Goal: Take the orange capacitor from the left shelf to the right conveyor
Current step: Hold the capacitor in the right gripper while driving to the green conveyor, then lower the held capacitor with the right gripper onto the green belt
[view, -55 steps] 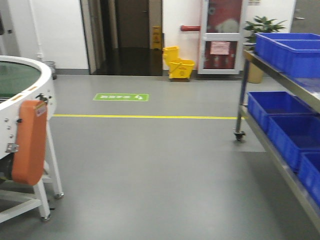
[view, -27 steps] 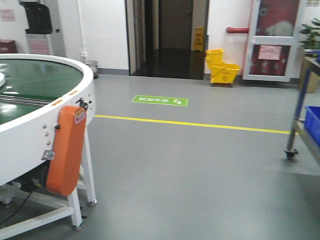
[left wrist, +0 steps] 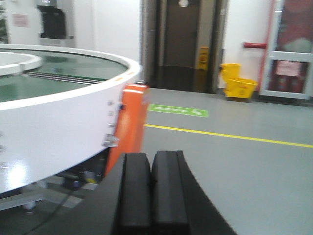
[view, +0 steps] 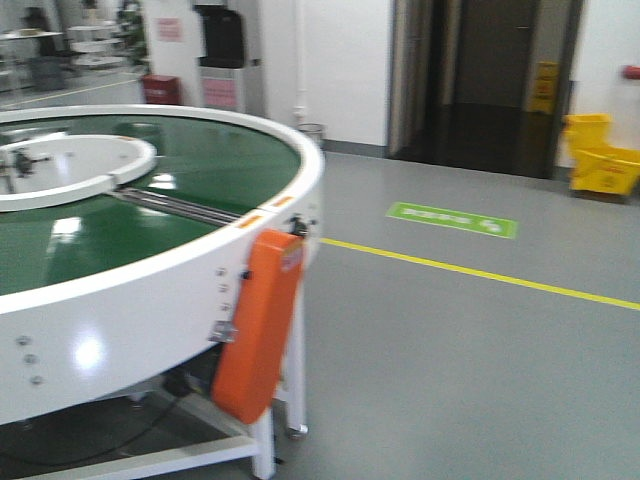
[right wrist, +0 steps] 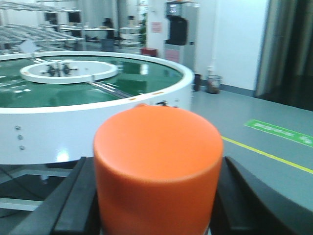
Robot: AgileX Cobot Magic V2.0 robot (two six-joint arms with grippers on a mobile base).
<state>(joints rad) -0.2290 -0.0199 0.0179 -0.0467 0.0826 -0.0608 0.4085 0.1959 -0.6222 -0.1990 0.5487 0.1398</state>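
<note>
My right gripper [right wrist: 155, 215] is shut on the orange capacitor [right wrist: 157, 166], a smooth orange cylinder that fills the lower middle of the right wrist view, its black fingers [right wrist: 73, 200] against both sides. The right conveyor [view: 150, 200], a dark-green ring belt with white edging and a white inner rim, fills the left of the front view and shows in the right wrist view [right wrist: 98, 88] and the left wrist view [left wrist: 54, 78]. My left gripper [left wrist: 150, 161] is shut and empty, pointing level and forward beside the conveyor. The left shelf is out of view.
An orange motor cover [view: 258, 325] hangs on the conveyor's near side above its white legs [view: 265, 445]. A yellow floor line [view: 480, 272] and a green floor sign [view: 452, 219] lie on the grey floor. A yellow mop bucket [view: 600, 165] stands by the dark doorway.
The view has swung left: the blue bins and steel shelf have left the frame on the right, and the conveyor has grown to fill the left half.
</note>
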